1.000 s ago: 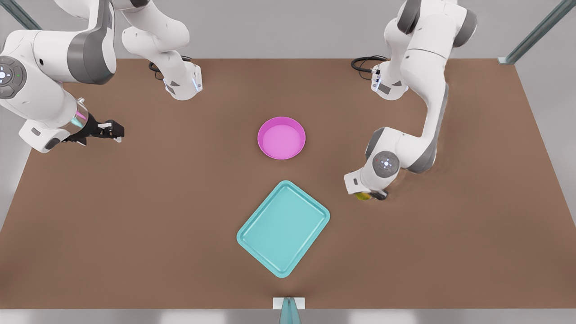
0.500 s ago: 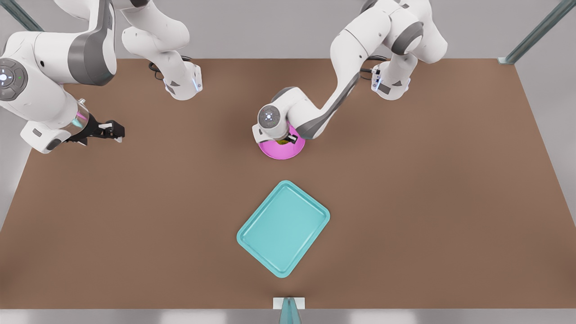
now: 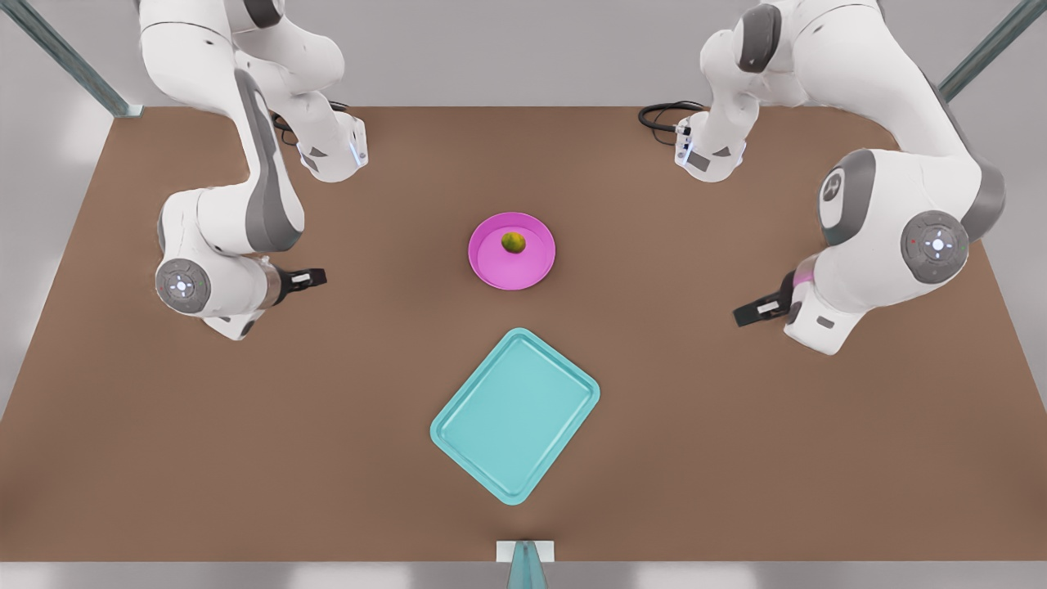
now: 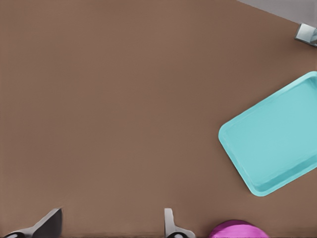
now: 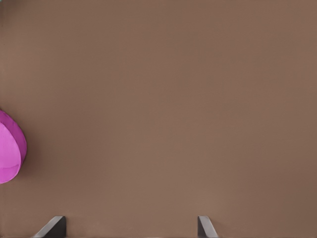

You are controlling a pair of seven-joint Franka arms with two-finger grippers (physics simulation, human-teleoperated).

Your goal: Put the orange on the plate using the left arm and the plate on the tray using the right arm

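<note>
The orange (image 3: 513,241) lies in the pink plate (image 3: 511,274) at the table's middle, with nothing touching it. The plate's edge also appears in the left wrist view (image 4: 237,229) and the right wrist view (image 5: 9,148). The teal tray (image 3: 515,415) sits nearer the front edge, apart from the plate, and is seen in the left wrist view (image 4: 277,139). My left gripper (image 3: 748,313) (image 4: 109,225) hangs open at the front view's right, far from the plate. My right gripper (image 3: 315,277) (image 5: 130,225) is open at the front view's left and points toward the plate.
Both arm bases (image 3: 331,151) (image 3: 707,155) stand at the back of the brown table, with black cables (image 3: 662,114) beside the one on the right. A teal post (image 3: 525,560) rises at the middle of the front edge.
The left arm let go of the orange in the plate and swung back to the front view's right. The right arm came down and inward toward the plate.
</note>
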